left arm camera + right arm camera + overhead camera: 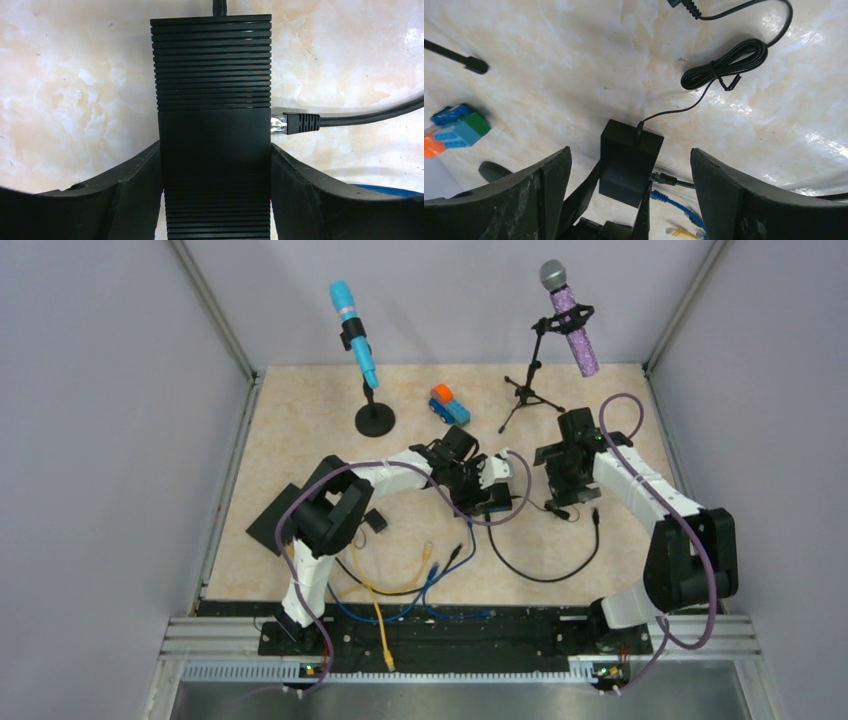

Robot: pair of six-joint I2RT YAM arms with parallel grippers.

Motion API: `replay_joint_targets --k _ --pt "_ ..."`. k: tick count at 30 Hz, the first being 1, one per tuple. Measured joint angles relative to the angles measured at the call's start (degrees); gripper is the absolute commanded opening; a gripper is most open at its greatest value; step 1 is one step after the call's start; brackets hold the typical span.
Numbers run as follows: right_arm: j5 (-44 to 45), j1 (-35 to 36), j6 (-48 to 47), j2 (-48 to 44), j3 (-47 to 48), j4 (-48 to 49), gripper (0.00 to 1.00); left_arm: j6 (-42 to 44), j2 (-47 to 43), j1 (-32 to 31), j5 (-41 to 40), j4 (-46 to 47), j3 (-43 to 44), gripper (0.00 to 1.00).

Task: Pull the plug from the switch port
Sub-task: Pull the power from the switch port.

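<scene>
Black plug in switch, left wrist view

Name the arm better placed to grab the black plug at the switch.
Right. The right fingers stand open and empty near the black plug; the left fingers clamp the switch.

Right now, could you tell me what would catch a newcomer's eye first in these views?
The black ribbed switch, clamped in the left gripper at mid-table, with a black plug at its side. The right gripper hangs open just beside it. At the far edge stand a blue microphone, left, and a purple microphone, right.
</scene>
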Motion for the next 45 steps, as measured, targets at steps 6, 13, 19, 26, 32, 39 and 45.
replay_joint_targets --k 6,13,19,26,32,39,45 --pt "-4.3 0.3 1.7 9.3 4.5 -2.8 0.79 -0.3 0.0 0.0 -0.2 0.2 -0.1 0.62" --pt "-7.3 1.2 2.5 15.8 9.3 -4.1 0.74 -0.3 0.0 0.0 -0.2 0.2 -0.1 0.61" --pt "-10.0 2.6 2.5 20.9 10.4 -4.2 0.67 -0.3 -0.1 0.0 -0.2 0.7 -0.4 0.61" --pt "-10.5 3.8 3.1 23.0 10.4 -4.0 0.59 -0.3 -0.3 0.0 -0.2 1.2 -0.9 0.61" --pt "-10.8 3.8 4.2 23.5 10.4 -3.5 0.55 -0.3 -0.5 0.0 -0.2 1.7 -1.3 0.61" --pt "-10.9 3.8 4.7 25.5 10.4 -2.6 0.39 -0.3 -0.6 0.0 -0.2 2.1 -1.6 0.6" --pt "-11.2 3.8 4.9 25.8 10.7 -2.2 0.37 -0.3 -0.9 0.0 -0.2 2.7 -2.1 0.6"
